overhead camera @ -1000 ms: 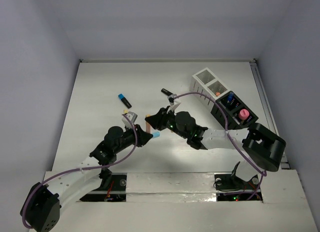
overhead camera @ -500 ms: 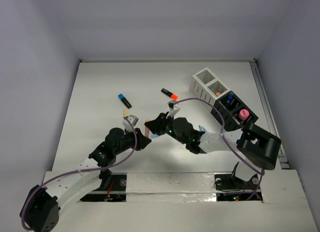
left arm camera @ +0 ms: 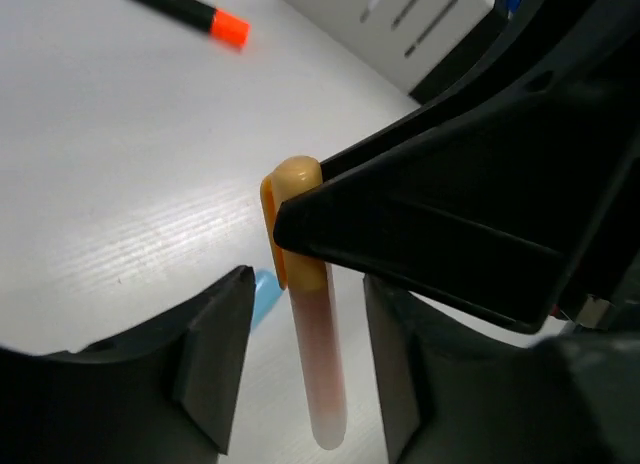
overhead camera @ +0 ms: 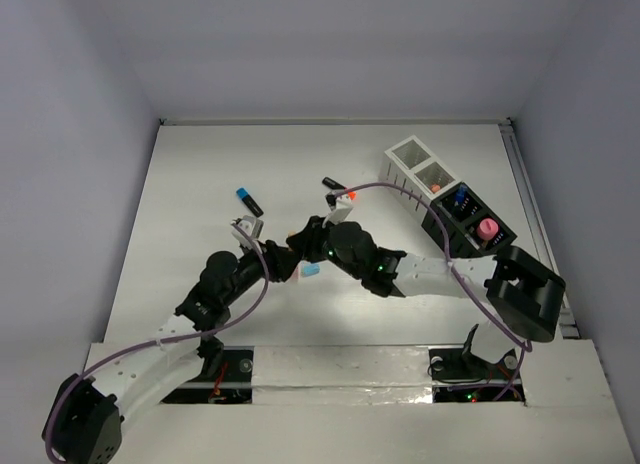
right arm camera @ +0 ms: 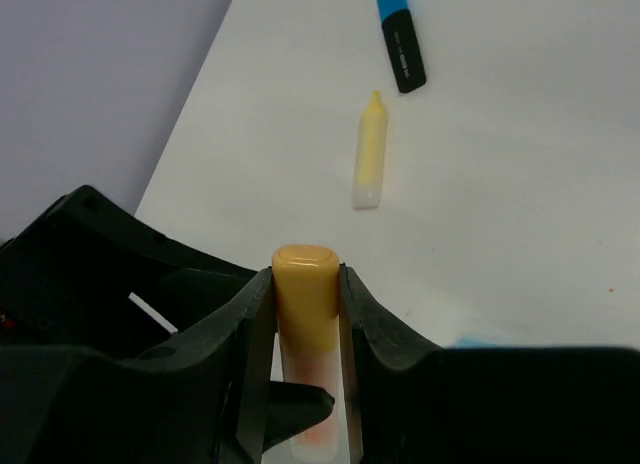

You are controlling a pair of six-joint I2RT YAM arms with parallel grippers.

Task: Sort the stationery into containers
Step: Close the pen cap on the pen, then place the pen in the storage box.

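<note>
From above, the left pincer (overhead camera: 280,264) and right pincer (overhead camera: 298,246) meet tip to tip at mid-bench (overhead camera: 200,164). A pale blue marker (overhead camera: 311,270) lies just at their four o'clock, a blue-capped black marker (overhead camera: 249,201) at eleven, an orange-capped black marker (overhead camera: 338,189) at one, and the containers (overhead camera: 445,199) are well off at two. In the left wrist view, the left pincer stands spread, with a gap on either side of the peach marker (left arm camera: 308,334), whose cap a black finger of the right pincer clamps. In the right wrist view, the right pincer pinches that peach marker by its cap, with a yellow marker (right arm camera: 370,154) lying on the bench beyond at twelve o'clock.
</note>
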